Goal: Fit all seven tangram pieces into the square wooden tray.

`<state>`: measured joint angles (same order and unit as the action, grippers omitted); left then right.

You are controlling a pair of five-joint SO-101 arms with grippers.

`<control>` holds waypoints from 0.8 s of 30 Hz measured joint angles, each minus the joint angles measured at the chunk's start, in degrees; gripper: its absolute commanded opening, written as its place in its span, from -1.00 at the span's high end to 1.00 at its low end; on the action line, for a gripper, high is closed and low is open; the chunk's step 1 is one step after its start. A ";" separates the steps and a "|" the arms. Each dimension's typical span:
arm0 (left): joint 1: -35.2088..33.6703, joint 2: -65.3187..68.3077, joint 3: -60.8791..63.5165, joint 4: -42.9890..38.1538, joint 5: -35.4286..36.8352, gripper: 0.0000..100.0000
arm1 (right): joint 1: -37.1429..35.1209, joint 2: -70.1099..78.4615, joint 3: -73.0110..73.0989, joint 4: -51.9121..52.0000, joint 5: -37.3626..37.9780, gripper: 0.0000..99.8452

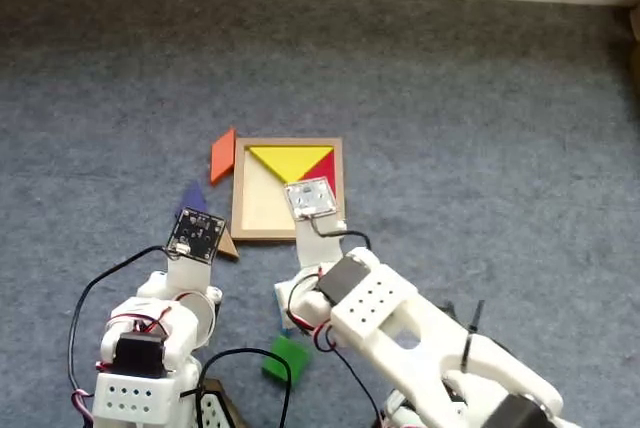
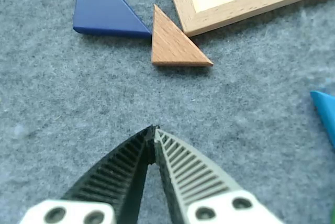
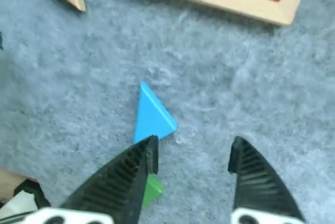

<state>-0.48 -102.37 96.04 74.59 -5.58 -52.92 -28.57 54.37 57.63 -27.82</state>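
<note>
Tray state: square wooden tray point(image 1: 238, 198) sits mid-counter on the grey felt-covered counter point(image 1: 480, 148), with a yellow triangle point(image 1: 288, 159) and a red triangle point(image 1: 326, 168) seated along its far and right sides. The rest of the floor is bare wood. Five pieces are loose: an orange flat piece point(image 1: 222, 156) just beside the tray's far-left corner, a navy triangle point(image 2: 102, 9) tip-to-tip with a small plain-wood triangle point(image 2: 172, 46) off the tray's near-left corner, and a light-blue triangle point(image 3: 152, 116) and a green square block point(image 1: 288, 358) on the felt near the arm bases. Right pincer point(image 3: 193, 153) is about half open, empty, and low over the felt. The light-blue triangle lies just ahead of one finger's tip rather than in the gap. Left pincer point(image 2: 153, 132) is fully closed on nothing and parked short of the wood triangle. Judged step: right arm picks up the light-blue triangle. To do it well, shift sideways until the piece is centred between the fingers, then descend until the tips meet the felt, since the piece is thin. Bear one finger on a straight edge and the other on the opposite corner, and close slowly. Risk: a finger landing on top would skid the piece toward the green block.
</note>
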 measured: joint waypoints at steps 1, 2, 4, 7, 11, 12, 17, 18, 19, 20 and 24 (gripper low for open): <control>0.00 0.00 0.00 0.00 0.00 0.99 | -0.88 1.76 -0.35 -0.53 -0.79 0.50; 0.00 0.00 0.00 0.00 0.00 0.99 | -1.67 3.34 -0.62 -1.05 -1.67 0.51; 0.00 0.00 0.00 0.00 0.00 0.99 | -2.90 6.24 -1.41 -2.55 -3.43 0.53; 0.00 0.00 0.00 0.00 0.00 0.99 | -3.25 8.44 -1.58 -5.45 -4.48 0.58; 0.00 0.00 0.00 0.00 0.00 0.99 | -3.43 8.97 -1.58 -8.00 -4.84 0.62; 0.00 0.00 0.00 0.00 0.00 0.99 | -3.43 8.97 -1.58 -8.53 -4.84 0.62; 0.00 0.00 0.00 0.00 0.00 0.99 | -3.43 9.49 -1.58 -10.90 -5.01 0.62; 0.00 0.00 0.00 0.00 0.00 0.99 | -3.43 9.49 -1.58 -11.08 -5.01 0.62; 0.00 0.00 0.00 0.00 0.00 0.99 | -3.43 9.49 -1.58 -11.08 -5.01 0.62; 0.00 0.00 0.00 0.00 0.00 0.99 | -3.43 9.49 -1.58 -11.16 -5.01 0.62; 0.00 0.00 0.00 0.00 0.00 0.99 | -3.60 13.19 -1.58 -11.34 -5.01 0.62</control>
<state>-0.48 -102.37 96.04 74.59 -5.58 -56.53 -15.38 52.79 46.29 -32.84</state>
